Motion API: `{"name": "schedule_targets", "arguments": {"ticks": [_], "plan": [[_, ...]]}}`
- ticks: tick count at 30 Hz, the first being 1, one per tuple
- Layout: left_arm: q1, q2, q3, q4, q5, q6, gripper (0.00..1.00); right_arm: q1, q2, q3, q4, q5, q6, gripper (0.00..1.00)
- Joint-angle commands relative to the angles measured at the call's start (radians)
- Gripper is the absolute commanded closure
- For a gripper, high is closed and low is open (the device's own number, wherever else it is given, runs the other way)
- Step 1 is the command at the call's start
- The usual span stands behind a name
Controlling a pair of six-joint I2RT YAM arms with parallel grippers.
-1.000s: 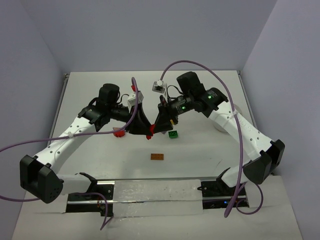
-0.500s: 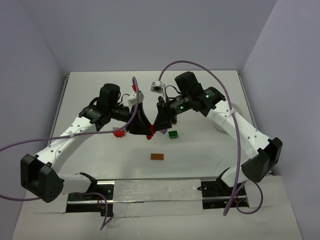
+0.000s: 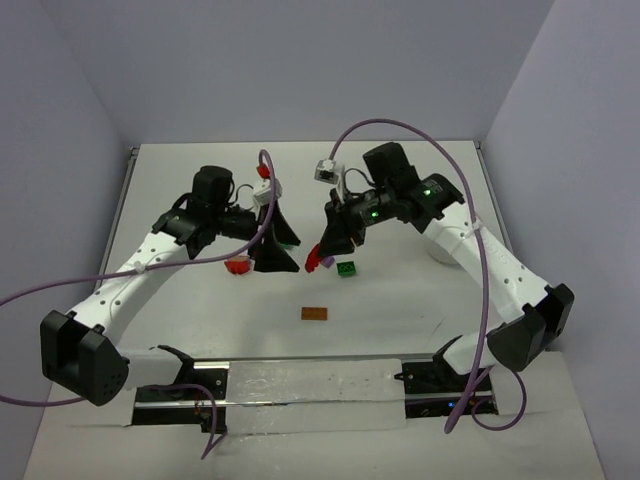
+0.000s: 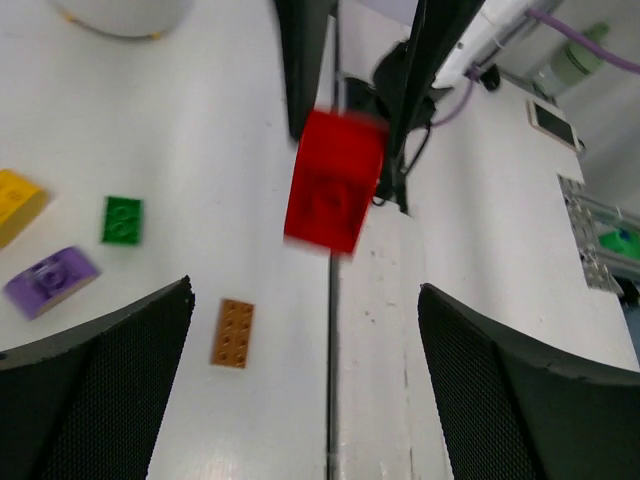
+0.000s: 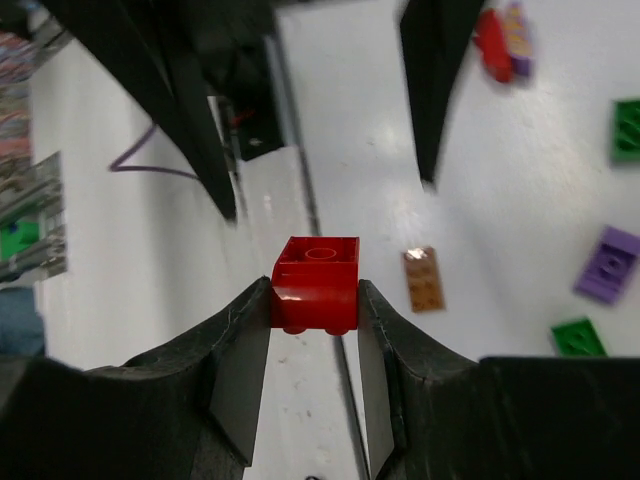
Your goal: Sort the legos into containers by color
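The right hand point(image 5: 313, 305) was clamped on a red brick point(image 5: 317, 283) by its two side faces, studs toward the palm, and held it clear of the counter point(image 5: 500, 200). The left hand point(image 4: 305, 300) stood wide open with nothing between its fingers, which framed the same brick from below in the left wrist view. With the two hands close together near the centre of the top view, the hold reads as a pass from one arm to the other, probably because the white cup point(image 4: 120, 12) sat on the right arm's side.

Loose on the counter lay an orange-brown brick point(image 4: 232, 332), a purple brick point(image 4: 52, 280), a green brick point(image 4: 122, 220) and a yellow brick point(image 4: 15, 200); the yellow one was cut off by the left edge of the frame.

The cup showed only as a slice of wall at the upper left of the left wrist view, and in the top view the right arm point(image 3: 470, 250) covered most of it. Its compartments were not visible, so whether it held any bricks could not be told. The red brick was blurred in the left wrist view. A small red object at the upper right of the right wrist view was too smeared to identify.
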Motion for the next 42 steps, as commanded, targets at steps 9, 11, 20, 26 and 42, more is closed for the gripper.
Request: {"name": "schedule_targets", "arguments": {"ticks": [9, 11, 20, 26, 42], "plan": [[0.211, 0.004, 0.118, -0.340, -0.094, 0.267, 0.01, -0.438, -0.031, 0.032, -0.194, 0.406, -0.398, 1.00], [0.218, 0.005, 0.108, -0.339, -0.081, 0.288, 0.01, -0.476, 0.011, 0.057, -0.193, 0.475, -0.437, 1.00], [0.224, 0.023, 0.103, -0.402, -0.083, 0.352, 0.01, -0.596, 0.172, 0.141, -0.134, 0.629, -0.558, 1.00], [0.226, 0.025, 0.086, -0.391, -0.090, 0.355, 0.01, -0.633, 0.229, 0.146, -0.099, 0.666, -0.582, 1.00], [0.227, 0.058, 0.103, -0.409, -0.085, 0.366, 0.01, -0.662, 0.328, 0.145, -0.071, 0.708, -0.638, 0.94]]}}
